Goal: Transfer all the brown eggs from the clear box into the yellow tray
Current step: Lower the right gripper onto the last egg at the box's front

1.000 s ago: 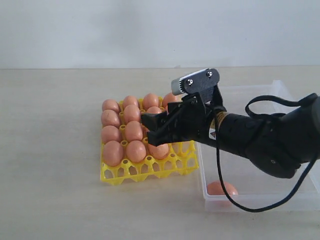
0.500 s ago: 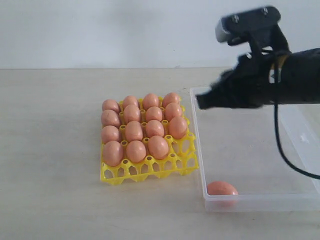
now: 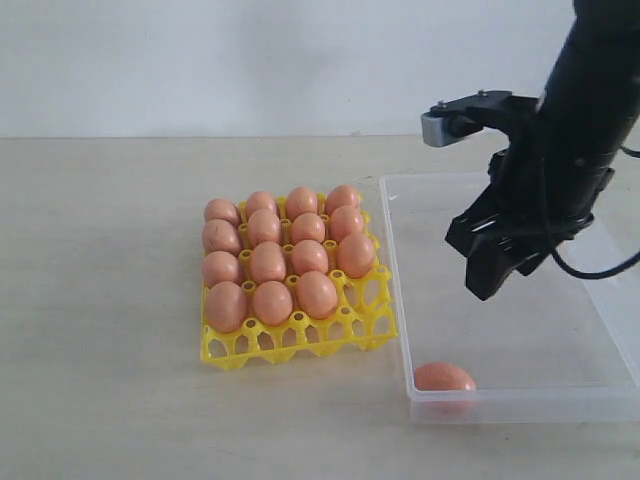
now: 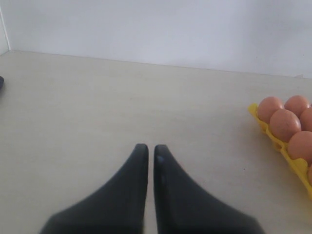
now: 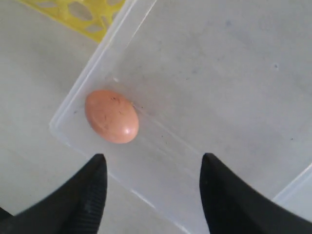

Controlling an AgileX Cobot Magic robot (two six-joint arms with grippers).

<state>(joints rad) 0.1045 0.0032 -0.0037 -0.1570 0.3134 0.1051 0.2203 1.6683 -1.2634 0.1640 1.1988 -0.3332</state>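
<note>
The yellow tray (image 3: 300, 345) holds several brown eggs (image 3: 268, 262); its front right cup (image 3: 371, 296) is empty. One brown egg (image 3: 443, 377) lies in the front left corner of the clear box (image 3: 520, 405). My right gripper (image 3: 489, 278) hangs open above the box floor, pointing down, behind and to the right of that egg. The right wrist view shows the egg (image 5: 111, 116) just beyond my open right gripper (image 5: 154, 157), with nothing between the fingers. My left gripper (image 4: 147, 148) is shut and empty over bare table, left of the tray (image 4: 262, 121).
The box's low transparent walls (image 5: 97, 66) surround the lone egg on two sides. A corner of the tray (image 5: 92, 12) lies just outside the box. The pale table (image 3: 100, 300) stretches left of the tray.
My right gripper left the tray's front row, rose and swung right over the box, then turned to point down. The egg it was at stays in the tray.
</note>
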